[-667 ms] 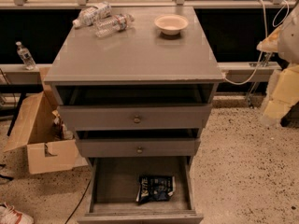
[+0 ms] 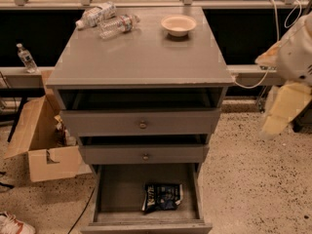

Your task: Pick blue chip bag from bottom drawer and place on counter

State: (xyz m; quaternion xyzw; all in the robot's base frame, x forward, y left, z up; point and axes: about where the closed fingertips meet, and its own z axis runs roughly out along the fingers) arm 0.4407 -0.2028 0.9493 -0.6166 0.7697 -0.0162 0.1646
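Note:
The blue chip bag (image 2: pixel 162 197) lies crumpled on the floor of the open bottom drawer (image 2: pixel 122 191), right of its middle and towards the front. The counter (image 2: pixel 141 57) is the glossy grey top of the cabinet above it. My gripper (image 2: pixel 285 108) shows as a blurred white and pale yellow shape at the right edge. It hangs beside the cabinet above the height of the counter, well apart from the bag. It holds nothing that I can see.
A white bowl (image 2: pixel 178 25) and two lying plastic bottles (image 2: pixel 95 14) (image 2: pixel 118 25) sit at the back of the counter. The two upper drawers with brass knobs (image 2: pixel 143 125) stand slightly open. An open cardboard box (image 2: pixel 36 140) stands on the floor to the left.

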